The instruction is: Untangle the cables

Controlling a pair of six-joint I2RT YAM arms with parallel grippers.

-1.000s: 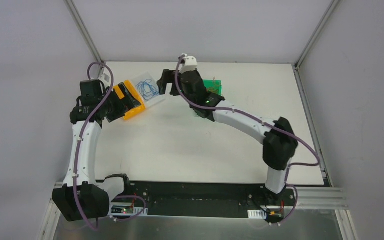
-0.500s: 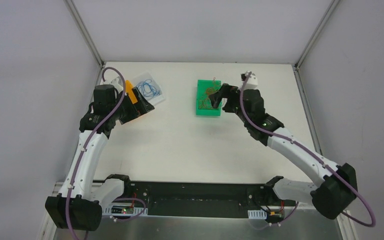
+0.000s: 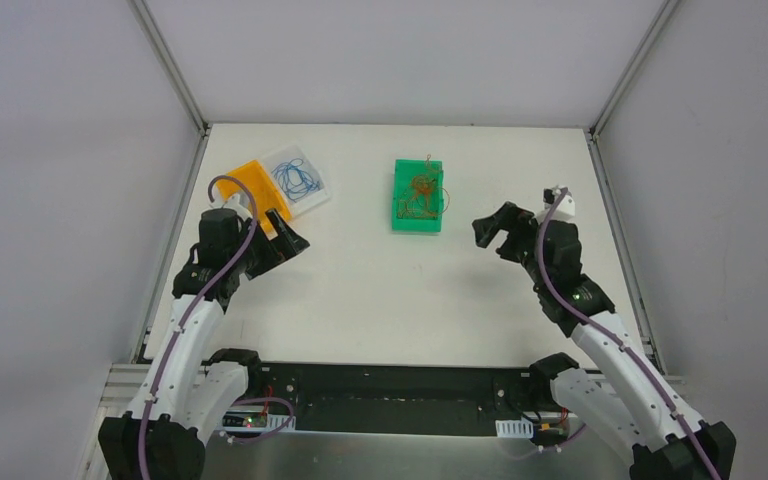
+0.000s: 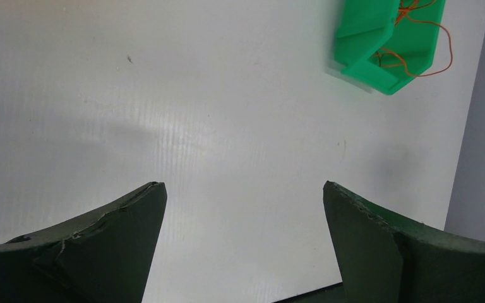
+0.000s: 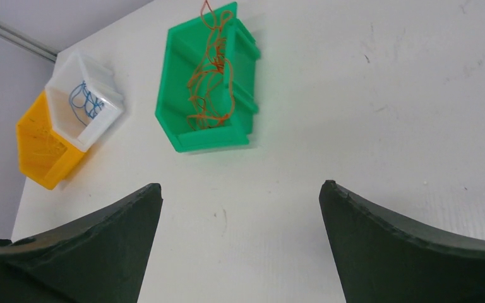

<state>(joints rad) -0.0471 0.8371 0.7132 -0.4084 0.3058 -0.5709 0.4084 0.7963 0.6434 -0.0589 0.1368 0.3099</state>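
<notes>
Three small boxes toward the far edge of the desk [image 3: 360, 290]. In the green box [image 3: 418, 226], near the middle of the far edge: a knot of thin orange cables [image 5: 208, 76], with a loop and an end poking out past the walls. In the clear box [image 5: 101, 126], toward the far left corner: a curl of thin blue cables [image 5: 87, 101]. Touching that box on the left: an orange box [image 5: 41, 151]. Cannot tell what is inside. No cables out on the bare desk.

Left claw [image 3: 285, 232] wide apart and holding nothing, hanging just on the near side of the orange and clear boxes. Right claw [image 3: 493, 232] also wide apart and holding nothing, near the right side of the green box, not touching.

Very light stuff, thin as hair, soft and springy. Likely to bend, curl back and cling together. Easy to drag the whole knot up with one tug, and maybe the light box too. Easy to lose from between big flat claw tips as well.

Best to pinch a loose loop or a free end, such as the loop over the green wall, not the thick middle of the knot. Better to hold the clump down with one claw and pull slowly with the other. No hard yanks: risk of a tighter knot or a snapped strand.
</notes>
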